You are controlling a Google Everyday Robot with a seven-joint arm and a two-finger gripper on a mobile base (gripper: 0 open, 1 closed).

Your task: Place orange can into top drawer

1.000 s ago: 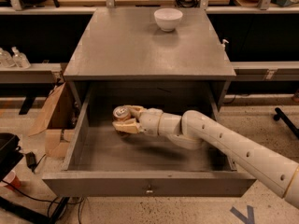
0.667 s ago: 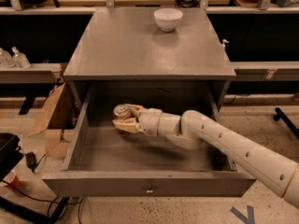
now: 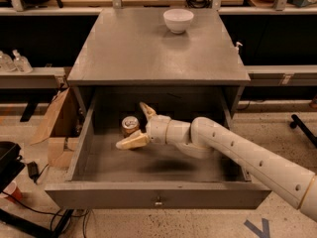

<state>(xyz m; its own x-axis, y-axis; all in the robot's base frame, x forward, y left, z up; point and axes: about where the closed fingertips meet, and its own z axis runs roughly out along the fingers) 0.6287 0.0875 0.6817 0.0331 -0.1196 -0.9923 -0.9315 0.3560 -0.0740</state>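
Observation:
The top drawer (image 3: 153, 195) of the grey cabinet is pulled fully out, its front panel with the small metal knob facing the camera. The orange can (image 3: 130, 125) stands upright on the drawer floor, left of middle and toward the back, silver top up. My gripper (image 3: 136, 127) reaches into the drawer from the right on the white arm. It is open, with one pale finger (image 3: 147, 110) behind the can and the other (image 3: 131, 142) in front of it, both spread apart from it.
A white bowl (image 3: 178, 20) sits at the back of the cabinet top (image 3: 148, 53). A cardboard box (image 3: 57, 128) stands on the floor left of the drawer. Shelves with bottles run along the left wall. Dark equipment lies at the bottom left.
The fingers were closed on the can earlier. Now they have spread apart and let the can go, and it stands on the drawer floor.

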